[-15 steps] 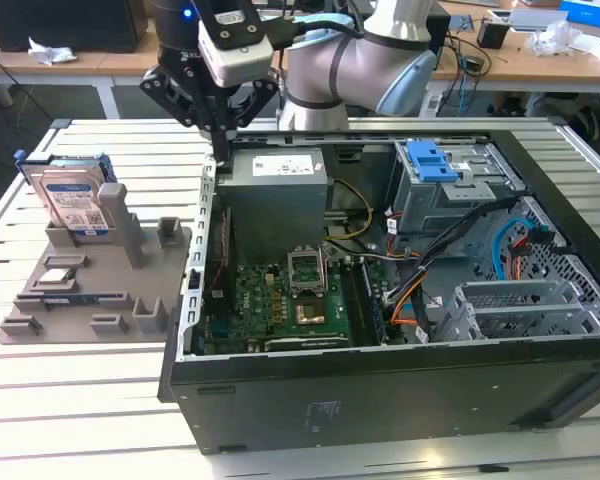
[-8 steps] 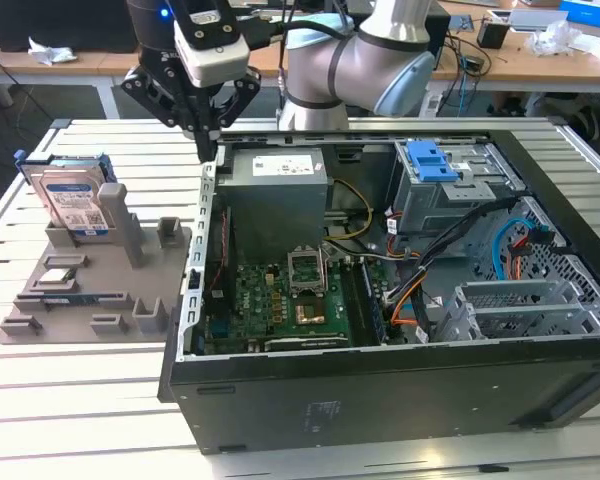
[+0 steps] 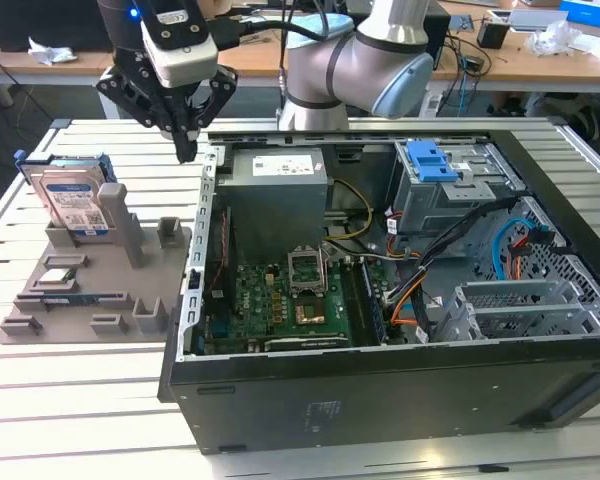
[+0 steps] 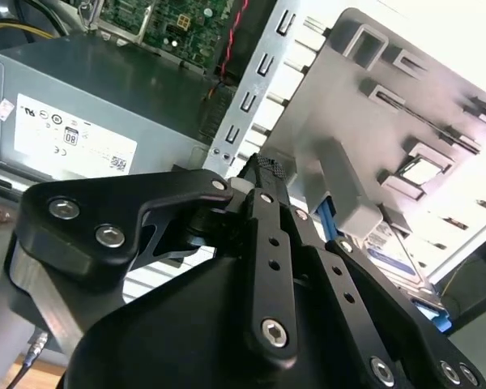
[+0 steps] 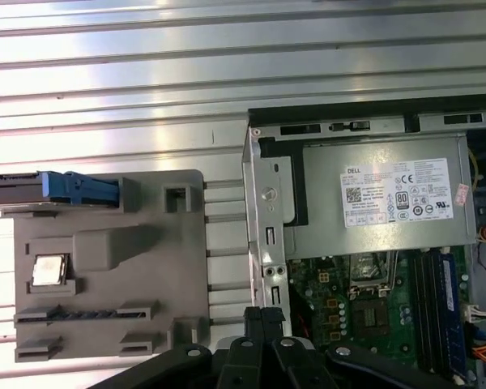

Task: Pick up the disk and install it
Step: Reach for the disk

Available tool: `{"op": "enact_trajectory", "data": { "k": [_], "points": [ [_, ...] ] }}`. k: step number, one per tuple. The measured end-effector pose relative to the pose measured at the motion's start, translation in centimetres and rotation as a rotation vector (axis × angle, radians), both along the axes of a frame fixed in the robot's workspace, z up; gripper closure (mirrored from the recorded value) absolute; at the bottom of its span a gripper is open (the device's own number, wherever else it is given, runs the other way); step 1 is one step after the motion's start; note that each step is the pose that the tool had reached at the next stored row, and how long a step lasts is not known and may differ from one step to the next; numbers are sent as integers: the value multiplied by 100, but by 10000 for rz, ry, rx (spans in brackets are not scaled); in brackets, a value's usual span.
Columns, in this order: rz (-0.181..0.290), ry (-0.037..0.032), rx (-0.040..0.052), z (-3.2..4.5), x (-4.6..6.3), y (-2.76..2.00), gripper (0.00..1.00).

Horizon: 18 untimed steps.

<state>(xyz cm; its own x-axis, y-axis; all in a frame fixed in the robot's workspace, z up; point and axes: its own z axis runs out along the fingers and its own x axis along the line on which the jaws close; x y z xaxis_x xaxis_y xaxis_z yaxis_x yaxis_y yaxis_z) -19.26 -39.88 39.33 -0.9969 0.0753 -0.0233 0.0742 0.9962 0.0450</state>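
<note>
The disk [image 3: 73, 200] stands on edge at the far end of a grey holder plate [image 3: 130, 272], on the exterior view's left. It is silver with a white and blue label and blue side rails. In the first wrist view the disk [image 5: 53, 188] appears edge-on, and in the second wrist view the disk [image 4: 398, 253] is partly hidden behind the fingers. My gripper [image 3: 186, 148] hangs above the left wall of the open computer case [image 3: 380, 385], to the right of the disk and apart from it. Its fingers [image 5: 264, 316] are shut with nothing between them.
Inside the case lie a grey power-supply box [image 3: 275, 195], a green motherboard [image 3: 270, 300], a blue latch bracket [image 3: 430, 160] on the drive bay, and loose cables [image 3: 420, 290]. The holder plate [image 5: 113, 243] also carries a small chip [image 5: 49, 270]. A slatted metal table [image 3: 70, 400] lies underneath.
</note>
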Motion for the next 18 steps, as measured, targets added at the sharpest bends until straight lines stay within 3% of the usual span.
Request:
{"op": "enact_trajectory", "data": {
  "k": [18],
  "points": [
    [0,0,1,-1,-383,0,90]
  ]
}}
